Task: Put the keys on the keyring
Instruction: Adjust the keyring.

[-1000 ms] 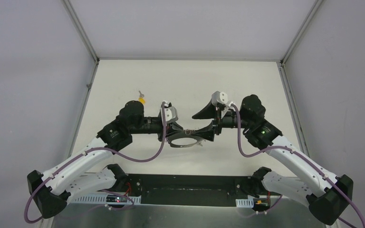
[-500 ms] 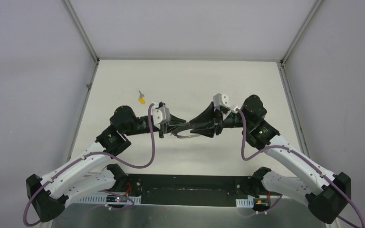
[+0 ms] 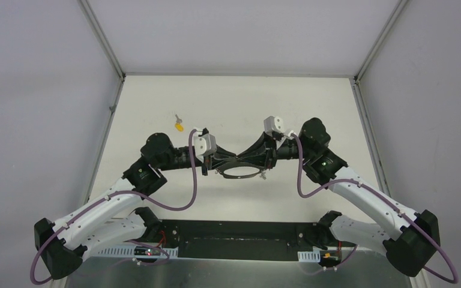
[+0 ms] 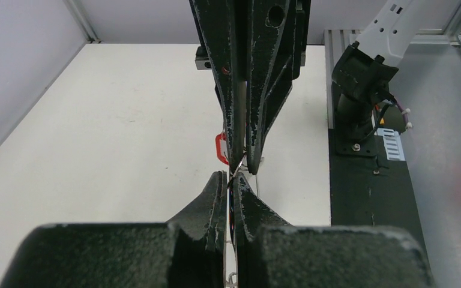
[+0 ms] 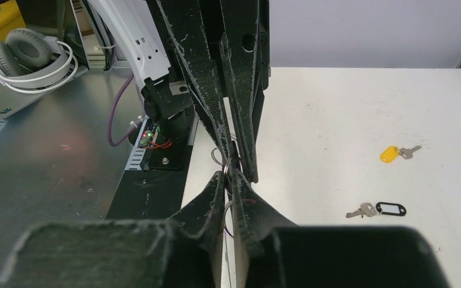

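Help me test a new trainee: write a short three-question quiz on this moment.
1. True or false: the yellow-tagged key is already on the keyring.
2. The keyring is: A flat on the table; B held up between the left gripper and the right gripper; C draped over one arm.
3. What colour is the tag on the other loose key?
Key: 1 false; 2 B; 3 black.

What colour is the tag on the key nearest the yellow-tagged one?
Black tag, clearest in right wrist view.
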Available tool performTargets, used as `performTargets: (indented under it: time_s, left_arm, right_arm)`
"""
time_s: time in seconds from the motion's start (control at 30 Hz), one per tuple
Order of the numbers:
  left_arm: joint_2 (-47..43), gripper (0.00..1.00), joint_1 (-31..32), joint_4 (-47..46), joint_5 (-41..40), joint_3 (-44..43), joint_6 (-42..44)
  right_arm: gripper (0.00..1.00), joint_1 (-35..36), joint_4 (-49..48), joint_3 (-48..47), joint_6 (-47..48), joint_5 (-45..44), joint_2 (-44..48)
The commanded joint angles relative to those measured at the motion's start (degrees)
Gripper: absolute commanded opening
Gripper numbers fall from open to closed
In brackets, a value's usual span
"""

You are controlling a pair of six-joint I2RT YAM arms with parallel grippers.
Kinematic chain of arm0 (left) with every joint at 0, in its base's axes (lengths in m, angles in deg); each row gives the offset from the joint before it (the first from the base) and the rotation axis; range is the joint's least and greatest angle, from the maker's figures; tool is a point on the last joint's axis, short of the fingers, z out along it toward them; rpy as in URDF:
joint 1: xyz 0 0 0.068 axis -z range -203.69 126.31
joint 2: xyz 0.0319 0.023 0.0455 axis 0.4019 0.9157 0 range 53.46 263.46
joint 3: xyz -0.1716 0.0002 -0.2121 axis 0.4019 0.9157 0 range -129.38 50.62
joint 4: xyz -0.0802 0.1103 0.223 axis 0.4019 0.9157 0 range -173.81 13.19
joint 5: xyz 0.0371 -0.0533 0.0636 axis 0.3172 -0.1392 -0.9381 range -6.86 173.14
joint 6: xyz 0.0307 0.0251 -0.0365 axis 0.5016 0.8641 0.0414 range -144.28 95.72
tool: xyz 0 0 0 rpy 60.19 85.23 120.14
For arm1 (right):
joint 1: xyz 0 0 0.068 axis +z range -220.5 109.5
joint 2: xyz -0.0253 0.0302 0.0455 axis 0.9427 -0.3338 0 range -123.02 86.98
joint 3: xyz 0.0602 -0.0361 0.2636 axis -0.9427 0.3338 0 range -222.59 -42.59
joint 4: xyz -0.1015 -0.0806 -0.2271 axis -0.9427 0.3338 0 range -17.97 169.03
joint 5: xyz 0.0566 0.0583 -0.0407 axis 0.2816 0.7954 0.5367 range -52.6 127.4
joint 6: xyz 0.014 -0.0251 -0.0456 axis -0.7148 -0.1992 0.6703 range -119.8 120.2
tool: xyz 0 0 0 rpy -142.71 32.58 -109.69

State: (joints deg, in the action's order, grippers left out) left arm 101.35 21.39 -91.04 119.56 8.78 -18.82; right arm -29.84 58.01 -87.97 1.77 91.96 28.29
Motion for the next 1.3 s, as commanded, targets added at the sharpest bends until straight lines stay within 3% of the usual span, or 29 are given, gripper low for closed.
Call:
performTargets:
  time_s: [0.0, 0.13, 0.27, 0.4, 0.6, 0.83, 1.27]
  left_arm:
    - [-0.5, 0.0, 0.5, -4.4, 1.3, -0.8, -1.1]
    - [-0.5, 0.0, 0.5, -3.2, 2.2, -1.2, -1.3]
    - [-1.7, 0.34, 0.5, 1.0, 3.9, -2.3, -0.5]
    - [-4.4, 0.47, 0.5, 9.2, 5.2, -5.1, 3.4]
    - [-5.7, 0.5, 0.5, 18.5, 3.8, -9.5, 7.6]
    - [-1.1, 0.49, 0.5, 24.4, 3.4, -14.4, 7.9]
    - [7.0, 0.42, 0.5, 30.5, 5.6, -19.9, 7.6]
  right_arm:
    - [0.01, 0.5, -1.5, -2.5, 0.4, 0.4, -0.5]
    - [0.0, 0.5, 0.3, -2.8, 0.9, -0.6, -0.1]
    - [0.0, 0.5, 4.5, -3.5, 2.8, -1.9, 0.9]
    - [0.0, 0.5, 8.8, -3.5, 4.7, -2.1, 2.1]
    - [0.0, 0.5, 10.4, -3.0, 4.9, -0.5, 3.0]
    - [0.0, 0.5, 12.8, -4.0, 5.9, 0.5, 2.8]
    - [0.0, 0.4, 13.7, -4.7, 4.9, -0.6, 1.3]
